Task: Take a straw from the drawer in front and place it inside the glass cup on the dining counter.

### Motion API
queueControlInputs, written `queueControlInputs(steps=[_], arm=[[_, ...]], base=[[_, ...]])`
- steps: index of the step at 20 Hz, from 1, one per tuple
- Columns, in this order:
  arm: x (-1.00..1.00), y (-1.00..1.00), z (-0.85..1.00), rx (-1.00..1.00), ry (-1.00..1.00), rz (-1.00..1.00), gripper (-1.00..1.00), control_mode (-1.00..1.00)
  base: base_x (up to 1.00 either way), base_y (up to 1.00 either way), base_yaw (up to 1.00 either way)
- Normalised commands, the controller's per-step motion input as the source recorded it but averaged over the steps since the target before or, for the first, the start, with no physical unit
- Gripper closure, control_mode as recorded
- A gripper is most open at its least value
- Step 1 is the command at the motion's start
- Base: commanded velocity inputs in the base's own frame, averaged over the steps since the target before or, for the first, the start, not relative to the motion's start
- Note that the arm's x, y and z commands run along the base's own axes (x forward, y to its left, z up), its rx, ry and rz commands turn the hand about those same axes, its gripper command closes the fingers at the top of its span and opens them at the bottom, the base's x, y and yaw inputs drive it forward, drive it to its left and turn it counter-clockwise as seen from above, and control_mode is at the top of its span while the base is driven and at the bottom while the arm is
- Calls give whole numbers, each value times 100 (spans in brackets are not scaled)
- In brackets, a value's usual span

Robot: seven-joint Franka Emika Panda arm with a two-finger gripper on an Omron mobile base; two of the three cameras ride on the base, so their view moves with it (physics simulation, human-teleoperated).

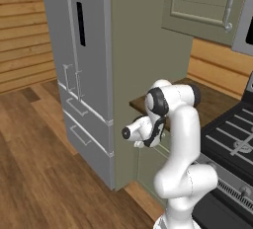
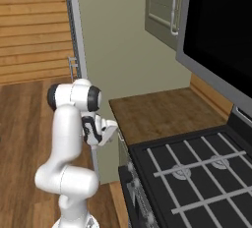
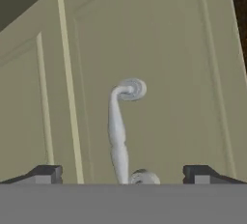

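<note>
A sage-green drawer front with a flat panel stands close ahead in the hand view, and it looks closed. Its silver bar handle runs between my gripper's two dark fingertips, which stand wide apart and touch nothing. The gripper is open. In the left base view my hand points at the green cabinet under a small brown countertop. It is partly hidden by my own arm. The straw, the glass cup and the dining counter are out of view.
A tall grey fridge stands left of the green side panel. A black stove sits right of the countertop under a dark appliance. Green upper cabinets hang above. Wooden floor lies open to the left.
</note>
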Motion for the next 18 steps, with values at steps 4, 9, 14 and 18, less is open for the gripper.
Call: queueControlInputs(steps=[4,9,14,18], arm=[[42,-8,-47,-7,0,0,-100,-100],[35,-20,-42,-5,0,1,-100,-100],[40,-37,-13,0,0,2,-100,-100],[38,-34,-10,0,0,2,-100,-100]], base=[[0,0,0],[0,0,0],[0,0,0],[0,0,0]])
